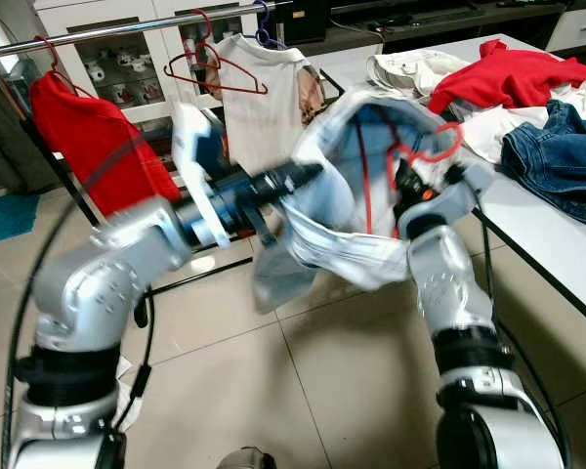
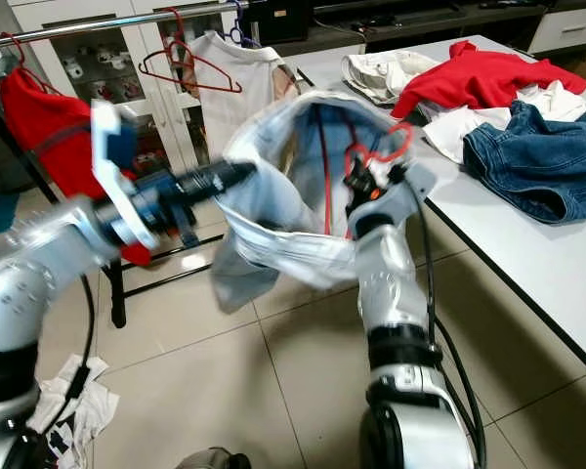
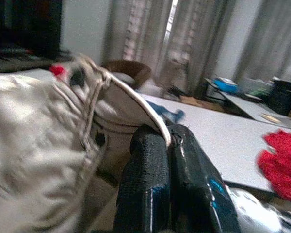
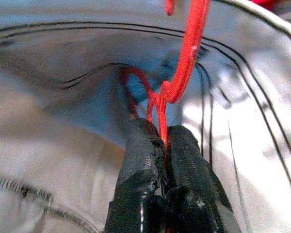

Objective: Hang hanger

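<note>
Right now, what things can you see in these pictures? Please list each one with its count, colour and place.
garment: one, white-grey, stretched in the air between both tools
hanger: one, red, inside the garment
rail: one, silver, behind the left arm
red shirt: one, red, hanging on the rail
cream shirt: one, cream, hanging on the rail
bare hanger: one, red, on the rail
table: one, white, beside the right arm
jeans: one, blue, on the table
red cloth: one, red, on the table
cloth: one, white, on the floor
left tool: black, shut on the garment's edge
right tool: black, shut on the hanger
</note>
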Motion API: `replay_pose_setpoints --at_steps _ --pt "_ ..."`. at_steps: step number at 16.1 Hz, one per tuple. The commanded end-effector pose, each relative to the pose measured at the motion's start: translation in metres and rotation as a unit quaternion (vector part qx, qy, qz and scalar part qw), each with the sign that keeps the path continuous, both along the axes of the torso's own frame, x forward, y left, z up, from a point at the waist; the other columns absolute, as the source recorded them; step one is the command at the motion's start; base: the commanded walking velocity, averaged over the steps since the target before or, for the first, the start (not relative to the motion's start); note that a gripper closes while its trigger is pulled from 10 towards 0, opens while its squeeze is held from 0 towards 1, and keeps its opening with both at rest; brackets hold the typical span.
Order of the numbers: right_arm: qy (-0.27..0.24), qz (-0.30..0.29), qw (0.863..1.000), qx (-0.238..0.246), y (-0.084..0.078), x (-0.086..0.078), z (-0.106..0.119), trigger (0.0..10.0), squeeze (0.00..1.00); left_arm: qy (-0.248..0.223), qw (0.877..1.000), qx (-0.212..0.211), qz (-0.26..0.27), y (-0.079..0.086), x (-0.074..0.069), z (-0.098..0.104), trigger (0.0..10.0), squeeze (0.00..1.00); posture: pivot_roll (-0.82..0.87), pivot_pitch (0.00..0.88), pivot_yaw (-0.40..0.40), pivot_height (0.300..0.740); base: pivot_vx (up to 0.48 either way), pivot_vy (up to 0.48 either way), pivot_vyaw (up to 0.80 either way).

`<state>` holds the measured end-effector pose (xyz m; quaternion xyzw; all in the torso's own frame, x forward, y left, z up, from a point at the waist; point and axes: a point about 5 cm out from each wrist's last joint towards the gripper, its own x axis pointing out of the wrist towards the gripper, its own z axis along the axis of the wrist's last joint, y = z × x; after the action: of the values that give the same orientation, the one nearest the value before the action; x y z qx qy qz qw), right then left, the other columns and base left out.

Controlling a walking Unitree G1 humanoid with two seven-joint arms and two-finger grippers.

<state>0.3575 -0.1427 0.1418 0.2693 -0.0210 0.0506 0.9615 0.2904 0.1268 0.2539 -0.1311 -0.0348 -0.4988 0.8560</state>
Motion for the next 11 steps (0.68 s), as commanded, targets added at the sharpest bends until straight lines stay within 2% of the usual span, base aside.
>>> replay_pose_setpoints --at_steps 1,2,3,4,5,6,7,8,9,11 --pt "-0.016 0.023 0.999 -0.033 0.001 -0.002 0.004 10.0 0.00 -0.038 0.998 -0.012 0.054 0.018 0.008 0.016 0.0 0.00 -0.04 0.000 0.092 0.740 0.000 0.000 0.00" --pt "0.000 0.046 0.996 -0.070 0.000 -0.006 -0.002 10.0 0.00 -0.050 0.994 -0.018 0.099 0.033 0.015 0.023 0.0 0.00 -0.04 0.000 0.092 0.740 0.000 0.000 0.00" --pt "0.010 0.058 0.994 -0.092 -0.001 -0.008 -0.005 10.0 0.00 -0.053 0.991 -0.022 0.120 0.040 0.019 0.027 0.0 0.00 -0.04 0.000 0.095 0.740 0.000 0.000 0.00" --pt "0.023 0.081 0.989 -0.119 -0.003 -0.014 -0.009 10.0 0.00 -0.061 0.983 -0.021 0.174 0.056 0.026 0.032 0.0 0.00 -0.04 0.000 0.095 0.740 0.000 0.000 0.00" --pt "0.035 0.111 0.983 -0.140 -0.004 -0.022 -0.008 10.0 0.00 -0.057 0.966 0.020 0.253 0.078 0.037 0.026 0.0 0.00 -0.04 0.000 0.095 0.740 0.000 0.000 0.00" --pt "0.038 0.134 0.979 -0.149 -0.005 -0.028 -0.002 10.0 0.00 -0.045 0.945 0.074 0.316 0.096 0.044 0.013 0.0 0.00 -0.05 0.000 0.106 0.740 0.000 0.000 0.00" --pt "0.043 0.138 0.978 -0.147 -0.006 -0.030 0.001 10.0 0.00 -0.032 0.930 0.102 0.350 0.106 0.047 0.002 0.0 0.00 -0.05 0.000 0.106 0.740 0.000 0.000 0.00" --pt "0.044 0.138 0.980 -0.139 -0.008 -0.033 0.010 10.0 0.00 -0.005 0.907 0.149 0.393 0.120 0.047 -0.018 0.0 0.00 -0.06 0.000 0.108 0.740 0.000 0.000 0.00" --pt "0.036 0.134 0.983 -0.123 -0.008 -0.035 0.022 10.0 0.00 0.024 0.881 0.211 0.423 0.132 0.043 -0.042 0.0 0.00 -0.06 0.000 0.108 0.740 0.000 0.000 0.00" --pt "0.019 0.132 0.987 -0.091 -0.004 -0.037 0.044 10.0 0.00 0.072 0.844 0.304 0.435 0.144 0.025 -0.089 0.0 0.00 -0.07 0.000 0.107 0.740 0.000 0.000 0.00"
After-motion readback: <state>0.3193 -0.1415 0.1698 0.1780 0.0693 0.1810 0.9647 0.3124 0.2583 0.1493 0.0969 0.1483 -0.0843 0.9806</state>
